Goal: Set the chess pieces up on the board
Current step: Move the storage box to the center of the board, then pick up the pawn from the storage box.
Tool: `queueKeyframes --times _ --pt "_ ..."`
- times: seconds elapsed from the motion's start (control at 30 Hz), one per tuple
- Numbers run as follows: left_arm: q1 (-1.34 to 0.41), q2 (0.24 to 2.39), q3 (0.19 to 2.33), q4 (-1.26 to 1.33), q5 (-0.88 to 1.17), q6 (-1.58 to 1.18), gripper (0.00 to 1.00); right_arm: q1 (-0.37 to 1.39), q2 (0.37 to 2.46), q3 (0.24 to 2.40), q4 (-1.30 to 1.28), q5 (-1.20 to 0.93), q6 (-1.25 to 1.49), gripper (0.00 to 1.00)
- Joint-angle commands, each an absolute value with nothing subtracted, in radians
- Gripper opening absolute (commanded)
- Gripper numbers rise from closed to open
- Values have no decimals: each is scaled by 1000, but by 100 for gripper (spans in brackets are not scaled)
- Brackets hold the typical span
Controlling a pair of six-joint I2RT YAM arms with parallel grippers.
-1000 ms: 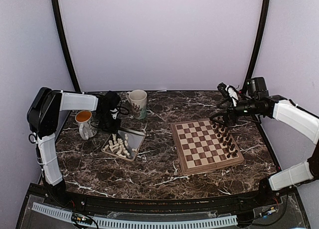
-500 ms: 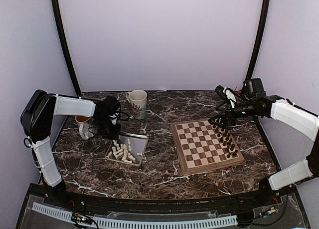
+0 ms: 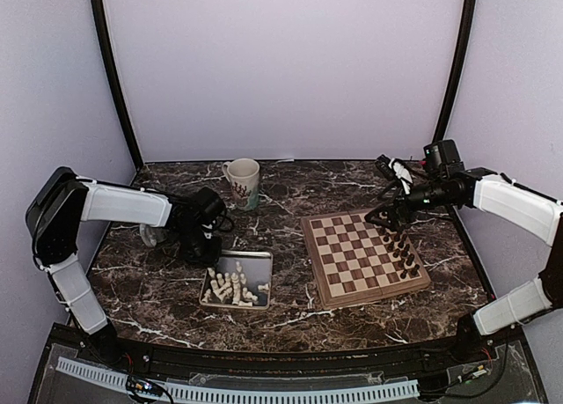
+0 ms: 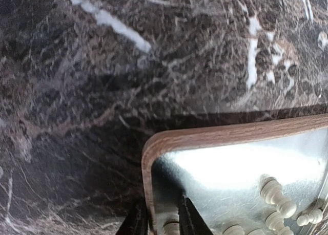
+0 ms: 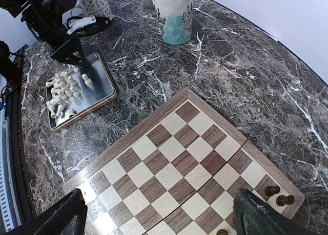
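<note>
Near left, the chess pieces (image 3: 230, 287) lie heaped in a tray (image 3: 257, 265), its far-left rim clenched by the left gripper (image 4: 159, 220). Right of it is the board (image 3: 352, 254), with dark pieces (image 3: 402, 250) along its right edge. The right gripper (image 3: 387, 216) hovers released over the board's far corner.

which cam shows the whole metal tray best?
Right wrist: the tray sits whole and fairly large in frame, cream pieces visible inside, left gripper at one corner. Top external also shows it whole, but smaller. Left wrist shows only one corner, where that gripper clamps the rim.
</note>
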State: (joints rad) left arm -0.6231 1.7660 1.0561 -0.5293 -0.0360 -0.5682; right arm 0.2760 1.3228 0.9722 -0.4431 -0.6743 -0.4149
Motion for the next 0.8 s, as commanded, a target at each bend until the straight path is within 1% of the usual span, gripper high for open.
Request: queueKeyframes --times 0.0,0.07,0.23,0.27,0.3,0.33,0.4,0.47,0.5,0.53,0.57,0.6,0.63,0.67,0.77 --pt "-652 1693 996 -585 -51 -682 23 294 1332 1005 -444 -663 -427 100" --pt "-651 1672 996 -602 -84 -678 27 297 1335 1005 -446 -659 -427 100" --pt "-652 1623 1052 -652 -189 -597 44 297 1332 1007 -449 -657 -424 100" --pt "-652 1614 1067 -660 -210 -581 50 297 1330 1008 -446 -660 -417 100" --pt "-652 1604 1083 -664 -227 -563 58 298 1324 1009 -440 -660 -405 100" --pt "-652 1588 1095 -660 -239 -538 70 298 1316 1013 -430 -651 -388 100" --pt "-652 1550 1116 -648 -271 -487 97 297 1291 1018 -396 -614 -354 100" --pt "-652 1514 1147 -653 -374 -467 99 297 1264 1027 -358 -555 -338 100" --pt "-651 1503 1164 -666 -421 -455 99 296 1260 1036 -349 -520 -335 100" --pt "-650 1500 1183 -673 -450 -423 97 296 1267 1055 -353 -477 -311 100" --pt "-648 1506 1206 -682 -474 -393 95 297 1285 1092 -385 -445 -297 100" --pt "-649 1516 1226 -689 -496 -372 98 297 1308 1134 -433 -428 -302 100" --pt "-649 1529 1253 -705 -521 -365 99 297 1339 1197 -491 -426 -322 100" --pt "-649 1545 1278 -709 -524 -345 99 297 1372 1250 -548 -437 -353 100" --pt "-650 1550 1330 -626 -420 -235 99 297 1445 1362 -645 -443 -388 100"
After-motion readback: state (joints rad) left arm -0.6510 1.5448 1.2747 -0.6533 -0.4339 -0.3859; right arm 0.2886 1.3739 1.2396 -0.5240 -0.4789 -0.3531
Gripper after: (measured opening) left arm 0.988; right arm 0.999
